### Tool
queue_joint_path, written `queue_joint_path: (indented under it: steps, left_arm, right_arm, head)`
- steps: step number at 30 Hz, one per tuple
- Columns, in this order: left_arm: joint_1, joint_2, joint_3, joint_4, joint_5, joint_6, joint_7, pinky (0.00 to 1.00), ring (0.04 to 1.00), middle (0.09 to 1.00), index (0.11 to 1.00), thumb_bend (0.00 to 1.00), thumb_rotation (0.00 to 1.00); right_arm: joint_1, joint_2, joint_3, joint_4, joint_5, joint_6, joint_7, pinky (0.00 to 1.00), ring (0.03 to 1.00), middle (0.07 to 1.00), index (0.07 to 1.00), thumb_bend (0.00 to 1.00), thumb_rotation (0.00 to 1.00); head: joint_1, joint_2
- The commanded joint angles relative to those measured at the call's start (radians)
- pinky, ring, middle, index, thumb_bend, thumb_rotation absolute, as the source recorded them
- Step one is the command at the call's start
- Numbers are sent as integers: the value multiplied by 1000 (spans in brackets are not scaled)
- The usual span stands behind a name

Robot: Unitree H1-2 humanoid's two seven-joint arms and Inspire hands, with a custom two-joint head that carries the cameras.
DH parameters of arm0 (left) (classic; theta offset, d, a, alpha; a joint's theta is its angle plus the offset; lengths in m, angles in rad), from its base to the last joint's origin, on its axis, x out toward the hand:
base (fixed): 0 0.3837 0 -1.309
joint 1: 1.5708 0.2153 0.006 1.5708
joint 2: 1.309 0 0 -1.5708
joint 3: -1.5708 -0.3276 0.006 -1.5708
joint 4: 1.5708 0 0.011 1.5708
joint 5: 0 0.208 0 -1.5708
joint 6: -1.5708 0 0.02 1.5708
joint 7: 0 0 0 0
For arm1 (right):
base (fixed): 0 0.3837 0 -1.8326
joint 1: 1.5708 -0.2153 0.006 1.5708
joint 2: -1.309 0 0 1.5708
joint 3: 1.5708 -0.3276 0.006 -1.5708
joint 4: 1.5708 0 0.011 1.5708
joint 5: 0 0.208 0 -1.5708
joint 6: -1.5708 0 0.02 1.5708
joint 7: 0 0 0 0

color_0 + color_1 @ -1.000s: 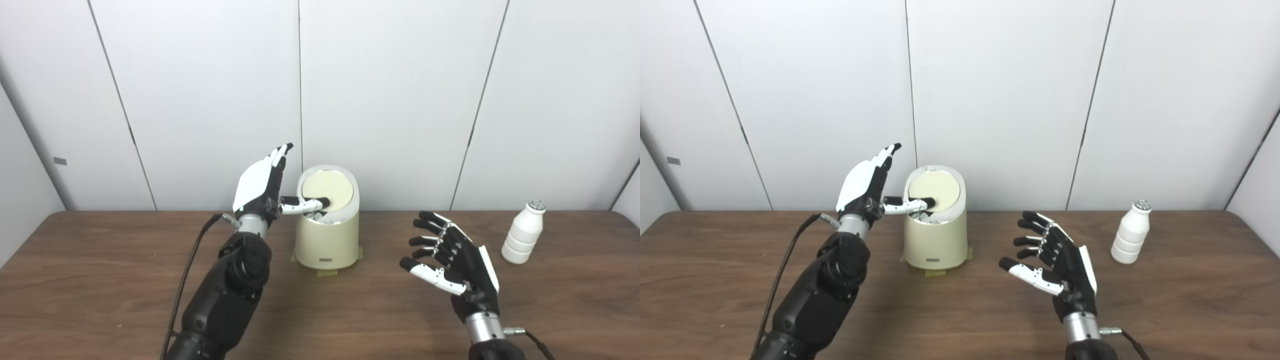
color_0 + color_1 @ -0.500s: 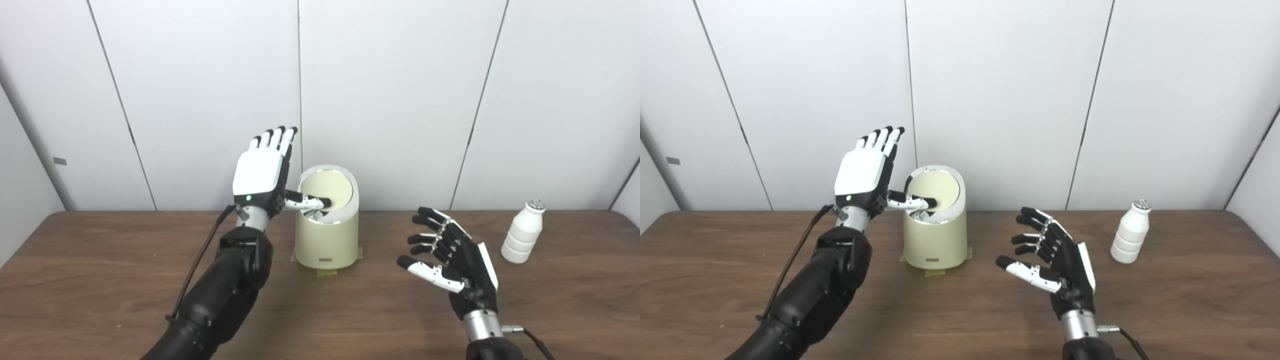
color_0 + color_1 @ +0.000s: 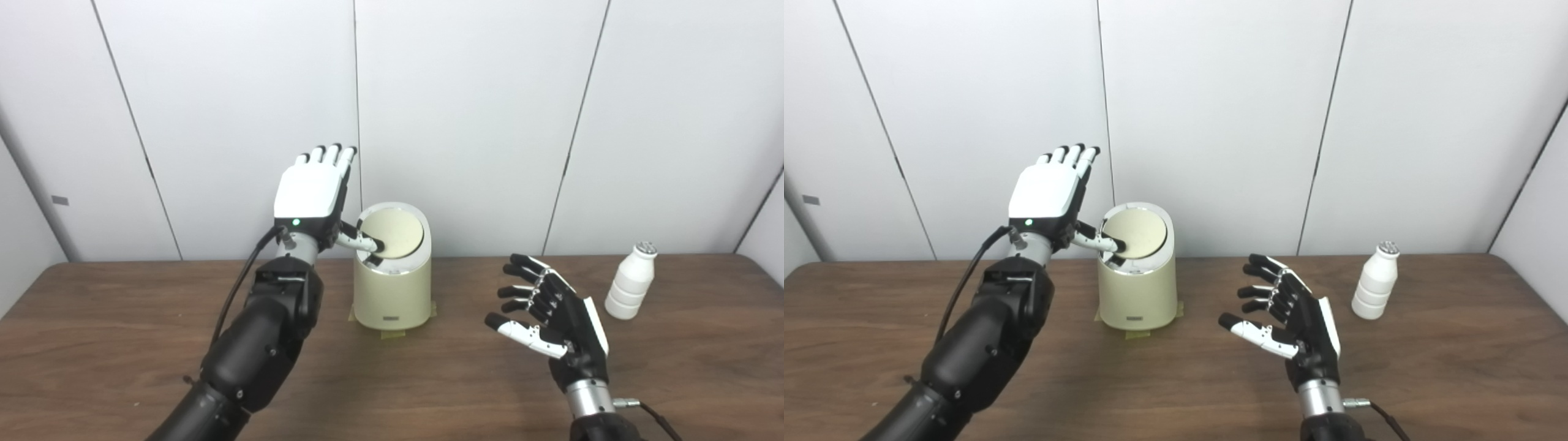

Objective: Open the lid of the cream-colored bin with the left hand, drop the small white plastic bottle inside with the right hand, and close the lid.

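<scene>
The cream-colored bin (image 3: 392,294) stands at the back middle of the table, on tape patches. Its round lid (image 3: 395,232) is tilted in the rim, with a small dark gap at its front right edge. My left hand (image 3: 312,196) is raised beside the bin's left, fingers straight up and apart, with the thumb tip resting on the lid's front left edge. My right hand (image 3: 551,315) is open and empty, palm turned left, above the table right of the bin. The small white plastic bottle (image 3: 629,282) stands upright at the far right, apart from my right hand.
The brown wooden table (image 3: 122,343) runs across the whole view, with white wall panels (image 3: 465,110) close behind the bin. A black cable (image 3: 236,294) hangs from my left wrist.
The camera has shifted a little. My left hand has turned from edge-on to back-facing and risen, and its thumb has drawn back from the lid's middle to its left edge. The lid gap looks larger.
</scene>
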Motion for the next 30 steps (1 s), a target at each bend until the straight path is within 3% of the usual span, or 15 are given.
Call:
queue_joint_path:
  steps: [1,3,5,7,10,15,19,24,28,30]
  left_arm:
    - [-25,-40,115,-70,-204,-99,38,782,953,981,985,803,248]
    - [0,-76,201,-111,-353,-135,9,785,942,958,957,782,261]
    - [37,-105,271,-171,-493,-123,-37,762,905,918,921,746,282]
    - [83,-127,328,-231,-612,-97,-72,654,802,843,861,711,234]
    - [158,-126,364,-293,-703,-73,-101,528,666,733,782,680,176]
    - [287,-129,417,-317,-850,-119,-125,423,609,704,718,660,82]
    - [386,-120,431,-313,-927,-167,-151,416,599,689,703,622,43]
    - [467,-107,430,-282,-949,-197,-150,397,570,661,680,606,2]
    - [495,-98,427,-266,-967,-204,-153,406,581,666,681,601,0]
    - [499,-91,430,-256,-984,-213,-163,411,585,668,681,606,0]
  right_arm:
    - [-34,0,0,-30,6,-22,2,487,582,729,729,791,117]
    - [-36,1,0,-29,5,-21,1,499,581,729,729,790,111]
    - [-37,1,-1,-28,5,-21,1,482,573,728,729,790,105]
    - [-38,-2,0,-25,1,-21,0,481,576,731,729,793,109]
    - [-38,-2,-2,-31,5,-13,1,478,567,730,728,796,105]
    - [-34,-7,-1,-31,3,-14,5,479,562,732,728,776,98]
    - [-31,-10,0,-32,7,-22,9,470,553,725,725,769,104]
    - [-25,-15,1,-39,8,-24,13,467,551,727,723,782,147]
    - [-17,-67,48,-80,11,-14,100,482,580,777,784,780,177]
    - [-30,-103,76,-131,-27,27,127,475,605,793,799,804,183]
  head:
    - [1,1]
    - [1,0]
    - [0,0]
    - [2,0]
    - [0,0]
    - [-3,1]
    - [-11,3]
    - [-40,-3]
    - [-80,-9]
    - [-130,-27]
